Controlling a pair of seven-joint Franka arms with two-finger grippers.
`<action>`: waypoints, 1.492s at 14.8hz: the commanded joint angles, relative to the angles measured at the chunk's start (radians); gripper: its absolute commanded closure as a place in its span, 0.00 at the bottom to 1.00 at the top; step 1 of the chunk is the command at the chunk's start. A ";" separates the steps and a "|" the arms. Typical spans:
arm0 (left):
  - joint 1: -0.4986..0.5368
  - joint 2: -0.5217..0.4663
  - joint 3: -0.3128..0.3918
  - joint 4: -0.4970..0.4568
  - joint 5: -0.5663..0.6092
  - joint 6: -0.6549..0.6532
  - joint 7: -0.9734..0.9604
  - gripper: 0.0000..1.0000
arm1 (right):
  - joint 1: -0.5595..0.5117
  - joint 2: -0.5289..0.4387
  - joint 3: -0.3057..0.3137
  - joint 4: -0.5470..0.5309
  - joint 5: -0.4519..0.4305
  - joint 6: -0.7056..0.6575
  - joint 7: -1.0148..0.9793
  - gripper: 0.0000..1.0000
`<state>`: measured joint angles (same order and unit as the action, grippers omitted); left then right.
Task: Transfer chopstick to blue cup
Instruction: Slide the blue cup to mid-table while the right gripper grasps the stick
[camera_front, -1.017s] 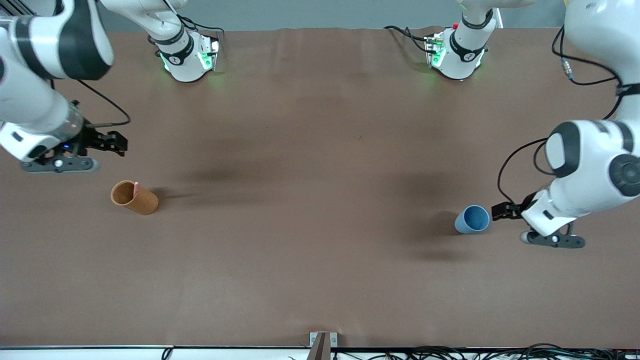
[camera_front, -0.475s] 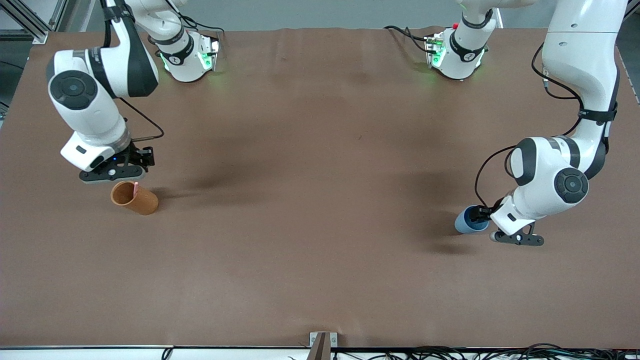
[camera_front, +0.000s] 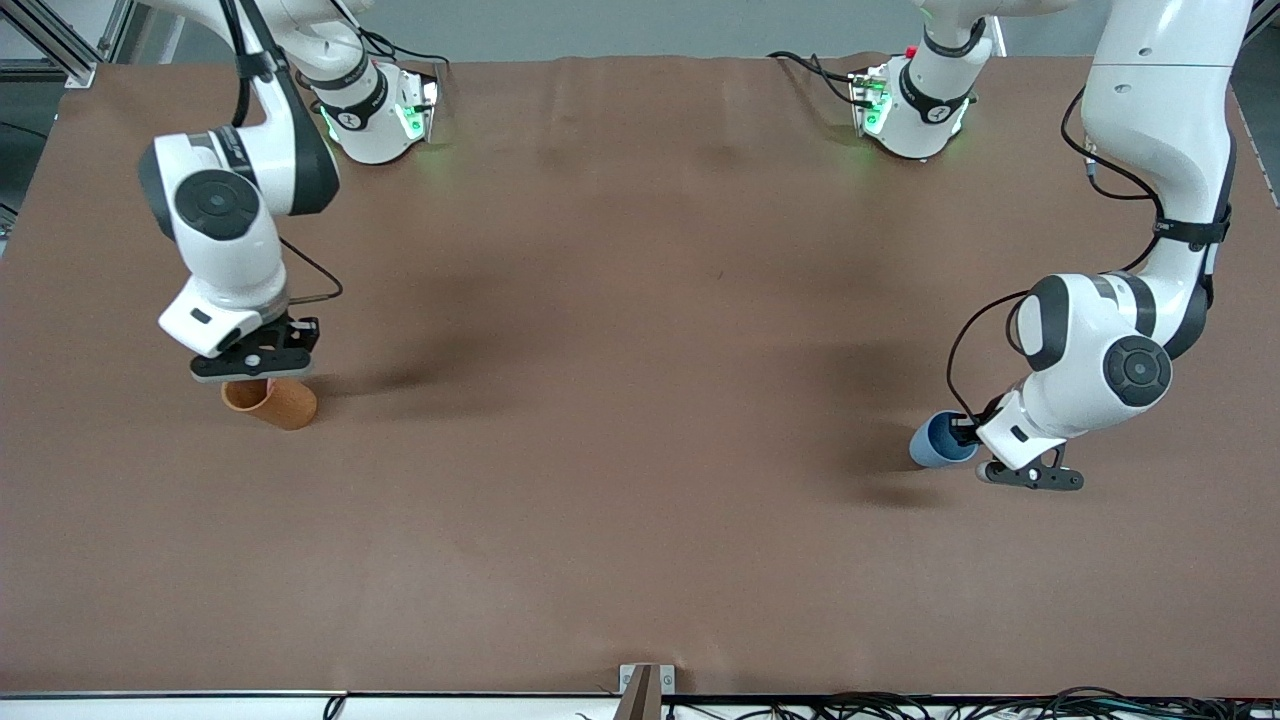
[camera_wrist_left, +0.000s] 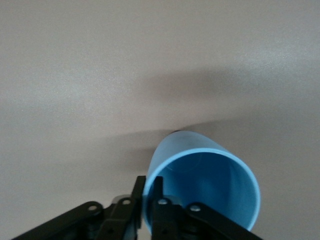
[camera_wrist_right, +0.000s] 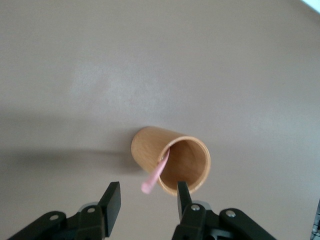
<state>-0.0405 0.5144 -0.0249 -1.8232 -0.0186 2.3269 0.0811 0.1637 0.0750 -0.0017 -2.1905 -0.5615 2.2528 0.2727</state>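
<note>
The blue cup (camera_front: 933, 446) stands upright toward the left arm's end of the table. My left gripper (camera_front: 964, 432) is shut on its rim, one finger inside the wall and one outside. In the left wrist view the cup (camera_wrist_left: 206, 187) fills the space beside the left gripper (camera_wrist_left: 148, 183). The pink chopstick (camera_wrist_right: 157, 175) leans in the orange-brown cup (camera_wrist_right: 172, 157), its top end sticking out over the rim. My right gripper (camera_wrist_right: 148, 194) hangs open just above, a finger on each side of that end without touching it. In the front view the right gripper (camera_front: 258, 368) hides the chopstick.
The orange-brown cup (camera_front: 278, 403) stands toward the right arm's end of the table, about as near the front camera as the blue cup. Both arm bases (camera_front: 372, 118) (camera_front: 912, 112) stand along the edge farthest from the front camera. Cables run along the front edge.
My right arm swung in and came down over the orange-brown cup, its jaws narrowing around the chopstick's top. My left gripper moved onto the blue cup and closed on its rim.
</note>
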 joint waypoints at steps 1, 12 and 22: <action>-0.007 -0.022 -0.001 0.016 0.022 0.002 -0.003 1.00 | 0.039 0.051 -0.003 0.005 -0.118 0.016 0.118 0.47; -0.473 -0.047 -0.026 0.133 0.012 -0.164 -0.805 1.00 | 0.034 0.052 -0.003 0.069 -0.135 -0.130 0.131 0.48; -0.624 0.068 -0.029 0.179 0.017 -0.113 -0.983 0.99 | 0.025 0.065 -0.003 0.071 -0.124 -0.122 0.131 0.70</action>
<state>-0.6647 0.5681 -0.0606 -1.6733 -0.0149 2.2192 -0.8908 0.1999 0.1377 -0.0090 -2.1178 -0.6775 2.1291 0.3849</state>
